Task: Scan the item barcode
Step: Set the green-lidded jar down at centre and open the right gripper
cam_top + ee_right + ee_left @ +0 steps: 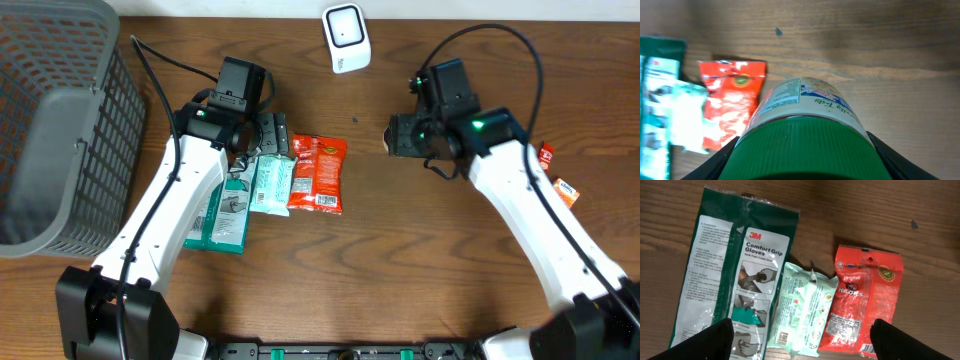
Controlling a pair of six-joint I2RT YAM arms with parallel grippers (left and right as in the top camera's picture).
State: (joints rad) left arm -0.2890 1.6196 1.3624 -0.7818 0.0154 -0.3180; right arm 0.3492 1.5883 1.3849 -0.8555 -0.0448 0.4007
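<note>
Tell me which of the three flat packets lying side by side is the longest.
The dark green glove packet; the pale mint packet in the middle and the red packet are clearly shorter.

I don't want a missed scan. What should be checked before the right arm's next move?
1. Jar gripped by right tool: ok, fingers flank its green lid.
2. Barcode located on jar: cannot tell, none shows.
3. Scanner unobstructed: ok, nothing stands before it.
4. Jar at scanner: not ok, they are apart.
5. Left tool out of the way: ok, open, empty, over the packets.
</note>
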